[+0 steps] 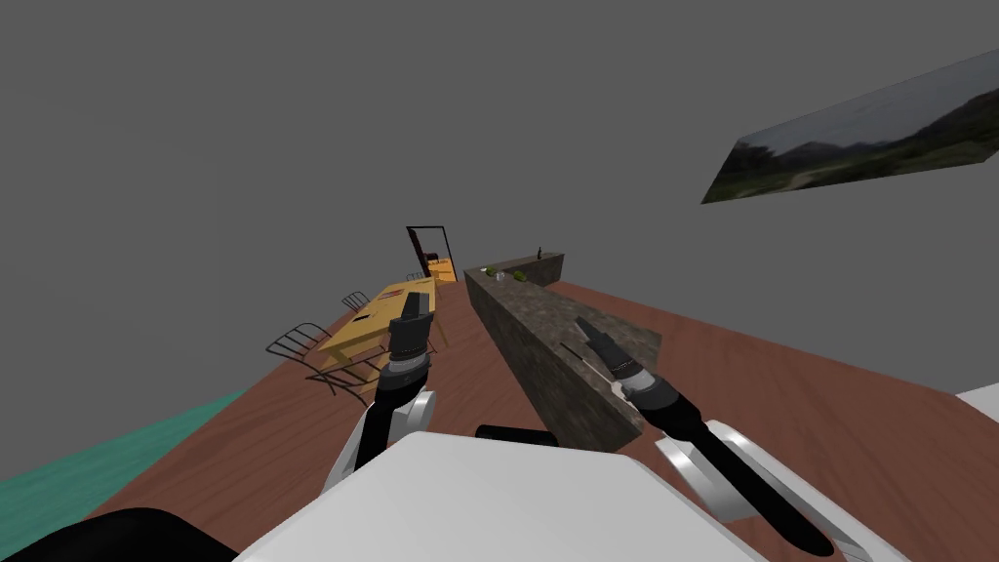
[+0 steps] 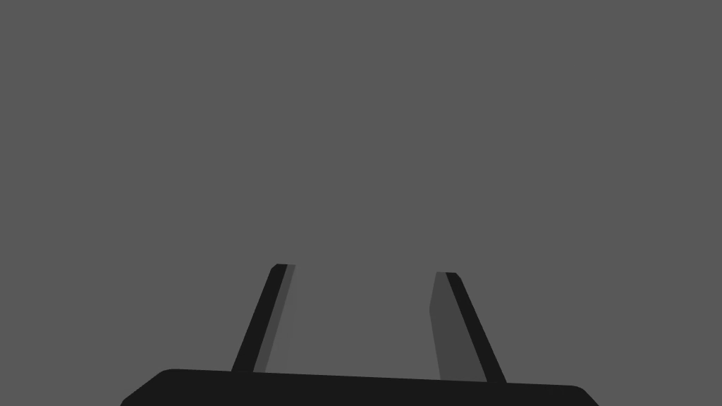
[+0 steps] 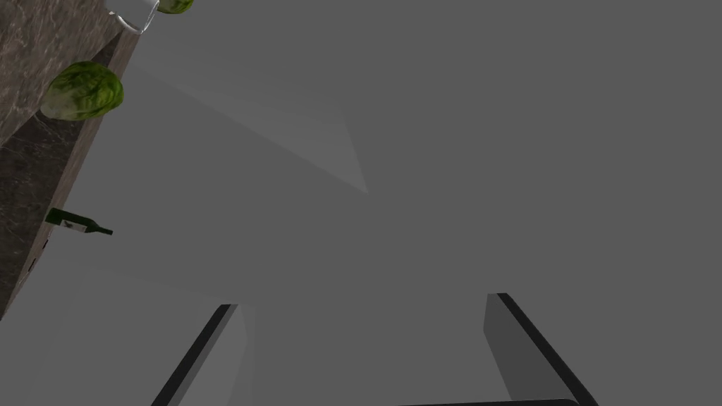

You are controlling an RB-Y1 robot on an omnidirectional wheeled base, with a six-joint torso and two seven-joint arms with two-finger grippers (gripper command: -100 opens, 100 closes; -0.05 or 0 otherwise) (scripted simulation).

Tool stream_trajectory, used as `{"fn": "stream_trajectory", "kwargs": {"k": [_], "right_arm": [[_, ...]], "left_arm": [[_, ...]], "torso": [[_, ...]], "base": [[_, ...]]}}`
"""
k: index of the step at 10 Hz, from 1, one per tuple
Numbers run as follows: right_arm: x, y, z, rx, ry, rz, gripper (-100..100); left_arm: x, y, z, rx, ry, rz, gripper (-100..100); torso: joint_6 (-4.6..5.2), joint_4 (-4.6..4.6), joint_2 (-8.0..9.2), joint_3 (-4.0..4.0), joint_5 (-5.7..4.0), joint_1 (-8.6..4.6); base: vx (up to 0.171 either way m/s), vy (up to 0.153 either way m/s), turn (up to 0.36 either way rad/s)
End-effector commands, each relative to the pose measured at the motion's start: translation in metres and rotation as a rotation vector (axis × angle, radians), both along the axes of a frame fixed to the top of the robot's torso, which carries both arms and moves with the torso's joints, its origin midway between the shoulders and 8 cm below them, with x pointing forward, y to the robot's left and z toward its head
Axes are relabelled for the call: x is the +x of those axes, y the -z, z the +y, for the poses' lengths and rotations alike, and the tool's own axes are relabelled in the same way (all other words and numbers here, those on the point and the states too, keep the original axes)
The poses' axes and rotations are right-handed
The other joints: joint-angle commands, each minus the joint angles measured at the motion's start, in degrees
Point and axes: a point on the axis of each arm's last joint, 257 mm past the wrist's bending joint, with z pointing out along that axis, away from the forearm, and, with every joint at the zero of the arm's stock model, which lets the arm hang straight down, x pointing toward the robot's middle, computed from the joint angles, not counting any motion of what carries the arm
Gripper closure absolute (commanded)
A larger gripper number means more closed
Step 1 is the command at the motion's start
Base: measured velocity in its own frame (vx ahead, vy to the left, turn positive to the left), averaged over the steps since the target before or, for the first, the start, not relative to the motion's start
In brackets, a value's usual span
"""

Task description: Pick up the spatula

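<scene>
A thin dark stick with a pale end, perhaps the spatula [image 1: 581, 361], lies on the near end of the stone counter [image 1: 541, 310], close under my right forearm. My right gripper [image 1: 586, 327] hovers over that end of the counter, pointing along it. In the right wrist view, the right gripper [image 3: 363, 299] is open with nothing between its fingers. My left gripper [image 1: 414, 301] is raised to the left of the counter. The left wrist view shows the left gripper [image 2: 363, 269] open and empty against a plain grey wall.
At the counter's far end are green lettuce heads [image 3: 83, 90], a glass [image 3: 134, 14] and a dark bottle [image 3: 76, 223]. A yellow table [image 1: 380, 317] with wire chairs [image 1: 304, 343] stands left of the counter, before a doorway [image 1: 429, 249]. The floor is brown wood.
</scene>
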Motion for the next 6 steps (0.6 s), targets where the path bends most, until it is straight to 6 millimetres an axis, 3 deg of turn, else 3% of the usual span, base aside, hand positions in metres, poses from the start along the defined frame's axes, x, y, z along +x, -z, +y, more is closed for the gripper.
{"fn": "stream_trajectory", "kwargs": {"k": [1, 6], "right_arm": [[0.001, 0.005, 0.001, -0.035, -0.014, 0.014, -100], [0.000, 0.036, -0.002, -0.182, -0.057, 0.098, -100]], "left_arm": [[0.000, 0.000, 0.000, 0.000, 0.000, 0.000, 0], [0.000, 0.000, 0.000, 0.000, 0.000, 0.000, 0]], "torso": [[0.00, 0.00, 0.00, 0.00, 0.00, 0.00], [0.03, 0.00, 0.03, 0.01, -0.01, 0.00]], "base": [[0.037, -0.019, 0.080], [0.036, -0.017, 0.118]]}}
